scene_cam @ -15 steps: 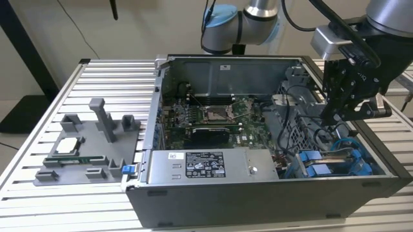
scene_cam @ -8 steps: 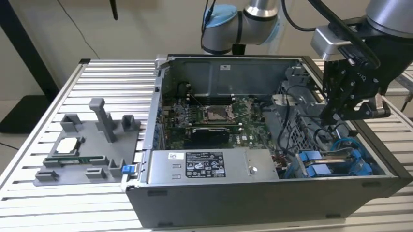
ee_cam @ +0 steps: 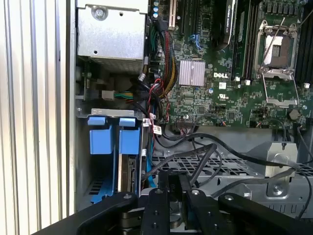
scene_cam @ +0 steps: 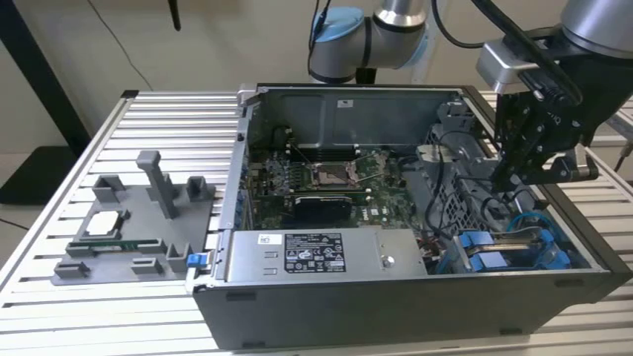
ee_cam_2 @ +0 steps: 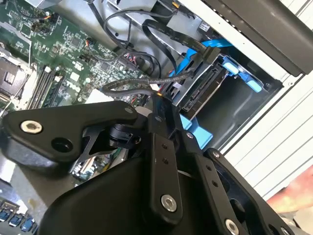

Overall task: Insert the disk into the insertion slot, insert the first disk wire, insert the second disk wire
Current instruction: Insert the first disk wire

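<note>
— Claw links, black and jointed, sit nearest the lens in both wrist views.

— Is yours clenched or released?

— Clenched. Black wires run right up to it.

— Where do you hang?

— In the exterior view I'm at two o'clock of the open case, above the drive cage and near its wires.

— And the disk?

— The disk is seated in the slot, at four o'clock of the case. Two blue tabs stand side by side at the cage's mouth, and the disk lies under the one nearer the board.

— Any wire on it?

— A blue wire lies just beside the disk. I cannot tell whether it is plugged in.

— What else is around?

— The board fills the case's middle. The power box sits at seven o'clock along the near wall. Outside the case, at nine o'clock, a grey fixture rests on the ribbed table.
</note>
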Controlling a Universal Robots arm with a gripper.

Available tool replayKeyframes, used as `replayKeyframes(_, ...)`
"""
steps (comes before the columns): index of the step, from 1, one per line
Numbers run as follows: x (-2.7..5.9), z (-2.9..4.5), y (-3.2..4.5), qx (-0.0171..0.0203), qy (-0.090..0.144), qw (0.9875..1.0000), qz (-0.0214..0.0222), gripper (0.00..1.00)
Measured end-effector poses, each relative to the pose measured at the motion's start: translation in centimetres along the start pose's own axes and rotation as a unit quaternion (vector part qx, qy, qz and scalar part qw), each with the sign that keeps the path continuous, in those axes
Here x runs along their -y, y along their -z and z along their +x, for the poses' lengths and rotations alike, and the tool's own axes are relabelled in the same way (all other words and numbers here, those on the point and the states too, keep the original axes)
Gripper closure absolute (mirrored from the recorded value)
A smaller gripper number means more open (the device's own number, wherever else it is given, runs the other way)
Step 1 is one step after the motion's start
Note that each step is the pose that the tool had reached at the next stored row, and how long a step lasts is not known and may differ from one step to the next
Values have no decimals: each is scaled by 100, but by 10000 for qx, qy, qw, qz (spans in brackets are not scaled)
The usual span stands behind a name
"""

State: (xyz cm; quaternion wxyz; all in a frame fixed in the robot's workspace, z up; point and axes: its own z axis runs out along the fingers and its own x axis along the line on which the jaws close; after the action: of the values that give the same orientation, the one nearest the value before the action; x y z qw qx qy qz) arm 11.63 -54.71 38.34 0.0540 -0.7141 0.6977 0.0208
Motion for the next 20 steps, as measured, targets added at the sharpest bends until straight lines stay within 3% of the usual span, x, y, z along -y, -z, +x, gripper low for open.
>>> replayKeyframes(8,8,24,-2,-6,0,10000,-11,100)
replayKeyframes(20,57,151,-4,-18,-9,10000,-94,100)
